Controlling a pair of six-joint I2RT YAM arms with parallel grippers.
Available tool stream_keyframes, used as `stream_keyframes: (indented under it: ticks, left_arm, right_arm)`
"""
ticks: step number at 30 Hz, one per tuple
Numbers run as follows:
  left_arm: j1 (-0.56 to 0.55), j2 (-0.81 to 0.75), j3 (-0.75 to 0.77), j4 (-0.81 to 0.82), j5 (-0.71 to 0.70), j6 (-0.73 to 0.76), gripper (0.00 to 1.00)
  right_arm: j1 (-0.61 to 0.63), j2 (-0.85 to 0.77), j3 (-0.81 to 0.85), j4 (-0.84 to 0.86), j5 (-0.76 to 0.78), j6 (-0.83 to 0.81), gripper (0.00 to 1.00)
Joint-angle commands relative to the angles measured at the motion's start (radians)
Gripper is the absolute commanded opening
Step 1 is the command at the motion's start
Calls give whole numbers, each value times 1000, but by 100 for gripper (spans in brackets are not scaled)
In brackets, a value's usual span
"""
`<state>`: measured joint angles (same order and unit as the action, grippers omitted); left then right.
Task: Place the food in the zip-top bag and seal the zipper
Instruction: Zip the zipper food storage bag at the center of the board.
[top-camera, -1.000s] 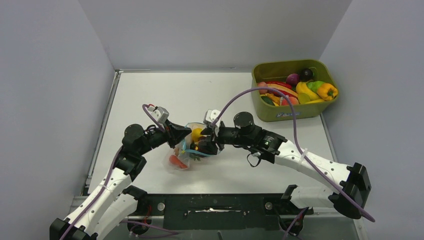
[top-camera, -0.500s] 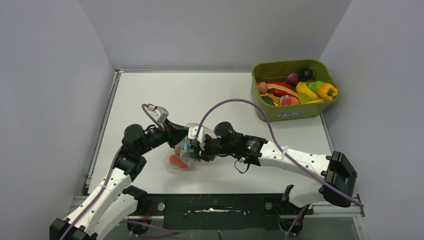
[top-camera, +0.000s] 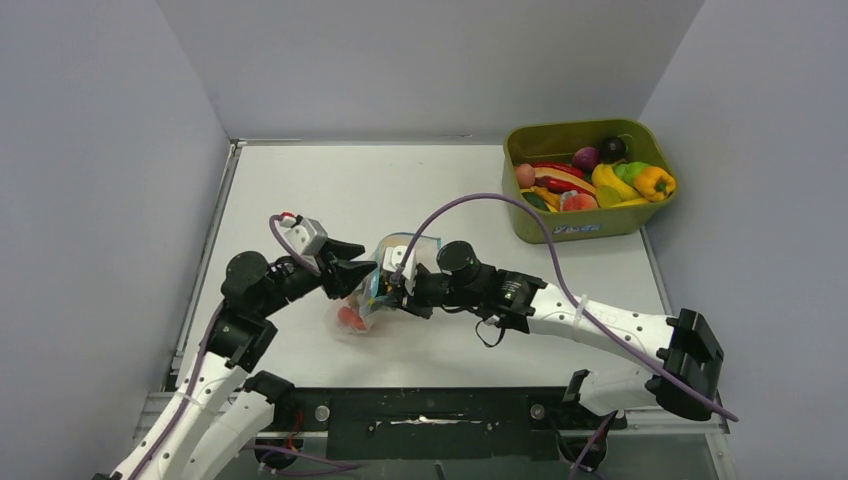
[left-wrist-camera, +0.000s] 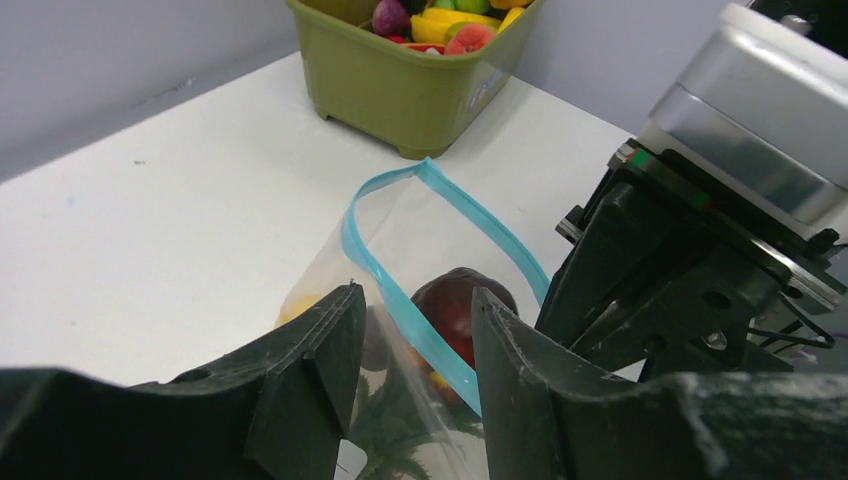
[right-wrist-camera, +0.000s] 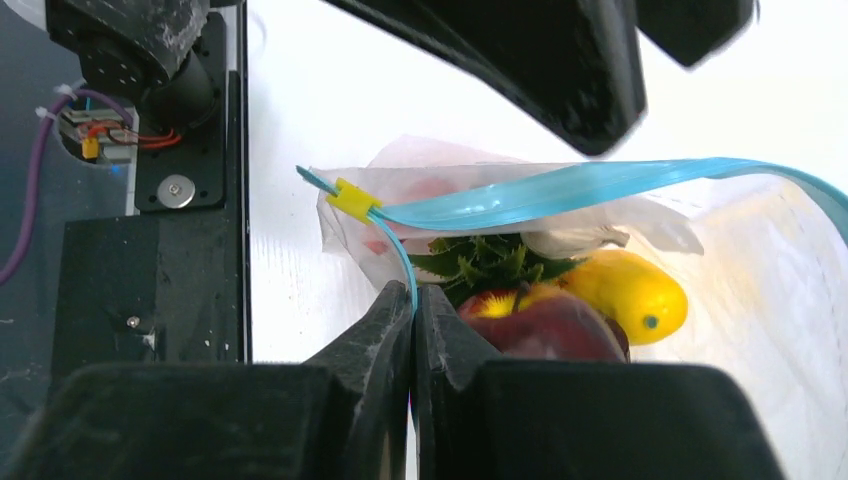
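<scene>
The clear bag (top-camera: 412, 250) stands slumped on the tabletop (top-camera: 300, 190), its mouth pulled open into a loop. Its blue zipper (right-wrist-camera: 600, 185) runs along the rim, with a small yellow slider (right-wrist-camera: 355, 200) at one end.

Inside the bag lie a dark maroon piece (left-wrist-camera: 460, 305), a yellow piece (right-wrist-camera: 625, 290) beside it, and a green leafy crown (right-wrist-camera: 480, 262) just behind them. A red piece (top-camera: 350, 320) shows through the plastic at the bag's lower, near end.

The right gripper (right-wrist-camera: 413, 300) is at the bag's right side. It is clenched on the zipper, and the blue strip runs down from the slider into the seam between its two closed fingers.

The left gripper (left-wrist-camera: 410, 330) is at the bag's left side, facing the right one. Its fingers are spread apart, and the bag's near wall and a stretch of zipper lie just beyond the empty gap. Whether either finger touches the plastic cannot be told.

Well beyond the bag, to its far right, sits an olive-green tub (top-camera: 560, 220) filled with more toy fruit and vegetables.
</scene>
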<state>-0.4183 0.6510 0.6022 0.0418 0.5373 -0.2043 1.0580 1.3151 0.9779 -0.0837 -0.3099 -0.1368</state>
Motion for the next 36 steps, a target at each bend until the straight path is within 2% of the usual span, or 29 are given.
stream_keyframes:
  ticks: [1,5,14,22,36]
  left_arm:
    - [-4,-53,126,-197,39,148,43]
    - [-4,-114,125,-261,116,207,43]
    - [-4,-256,2,-251,107,291,43]
    - [-4,-281,-60,-179,30,287,43]
    - [-4,-269,-117,-70,48,255,40]
  right_arm:
    - [-13,-66,43,88,-3,38,0]
    - [-42,-59,43,108,-35,83,0]
    - [-105,-60,13,191,-122,207,0]
    - [-107,-68,4,201,-136,228,0]
    - [-107,-70,-4,215,-146,241,0]
